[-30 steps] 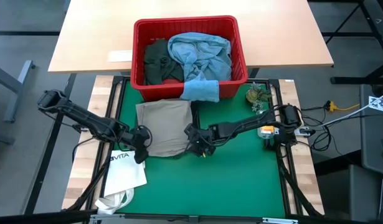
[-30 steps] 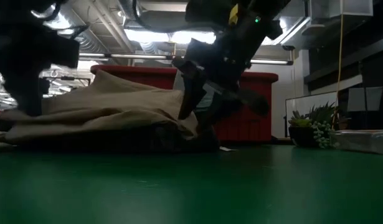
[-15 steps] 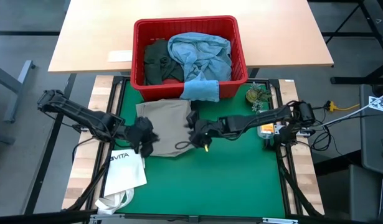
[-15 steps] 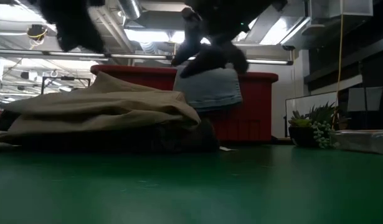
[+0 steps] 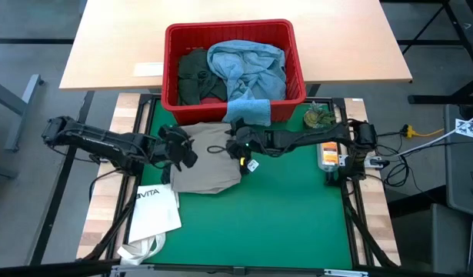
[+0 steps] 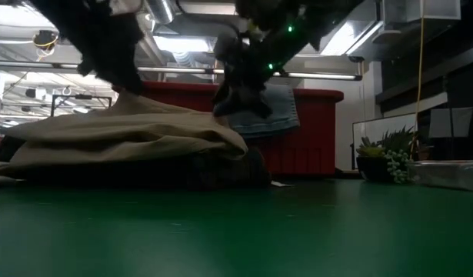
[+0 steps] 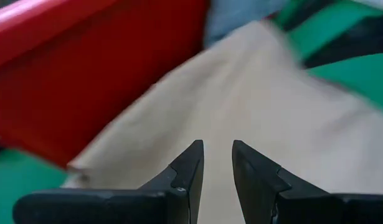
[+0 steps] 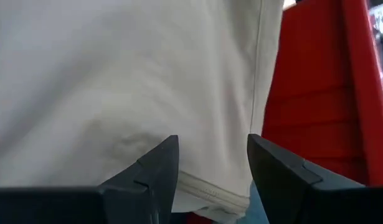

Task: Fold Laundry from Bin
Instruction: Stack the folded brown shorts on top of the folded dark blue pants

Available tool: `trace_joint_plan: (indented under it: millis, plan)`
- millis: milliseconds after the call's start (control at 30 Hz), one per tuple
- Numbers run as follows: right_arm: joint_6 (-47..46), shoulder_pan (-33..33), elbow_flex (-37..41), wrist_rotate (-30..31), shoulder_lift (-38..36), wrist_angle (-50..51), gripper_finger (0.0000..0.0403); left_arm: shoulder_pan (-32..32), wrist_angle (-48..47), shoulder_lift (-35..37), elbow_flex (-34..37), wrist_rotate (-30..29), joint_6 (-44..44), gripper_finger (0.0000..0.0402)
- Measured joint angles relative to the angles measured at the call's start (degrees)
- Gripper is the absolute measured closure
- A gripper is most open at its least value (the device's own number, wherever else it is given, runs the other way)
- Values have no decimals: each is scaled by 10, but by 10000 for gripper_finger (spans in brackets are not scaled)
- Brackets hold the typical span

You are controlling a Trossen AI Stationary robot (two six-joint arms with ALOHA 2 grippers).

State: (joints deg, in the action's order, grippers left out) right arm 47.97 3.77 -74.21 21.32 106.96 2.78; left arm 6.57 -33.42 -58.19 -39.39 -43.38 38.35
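The khaki trousers (image 5: 209, 165) lie folded on the green mat, just in front of the red bin (image 5: 228, 27). The bin holds a dark green piece (image 5: 194, 77) and light blue jeans (image 5: 248, 65). A small light blue cloth (image 5: 248, 113) hangs over the bin's near rim. My left gripper (image 5: 182, 150) hovers over the trousers' left part, slightly open and empty; its wrist view shows its fingers (image 7: 217, 149) above the khaki cloth (image 7: 253, 106). My right gripper (image 5: 240, 150) hovers over the trousers' right edge, open and empty (image 8: 211, 146). The dark navy jeans show beneath the trousers.
A white VITA tote bag (image 5: 155, 211) lies at the mat's near left. A small plant (image 5: 317, 119) and an orange-topped object (image 5: 328, 158) stand at the mat's right side. The near half of the green mat (image 5: 282, 223) is bare.
Both grippers have risen from the trousers' near edge and moved toward the far edge, to above the trousers close to the bin. The trousers lie where they were.
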Motion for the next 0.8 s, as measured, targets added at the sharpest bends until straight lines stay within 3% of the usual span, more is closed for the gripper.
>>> trace_joint_plan:
  millis: [167,400,600,800]
  plan:
    - [-4,20,0,-10,28,6,212,-67,4,0,43,-10,4,322]
    - [-3,30,0,-14,74,-2,212,-134,39,0,131,28,21,322]
    - [-2,31,-2,-14,104,-7,212,-154,141,1,206,65,23,322]
    - [3,30,-2,-9,103,-5,212,-155,158,1,216,67,21,322]
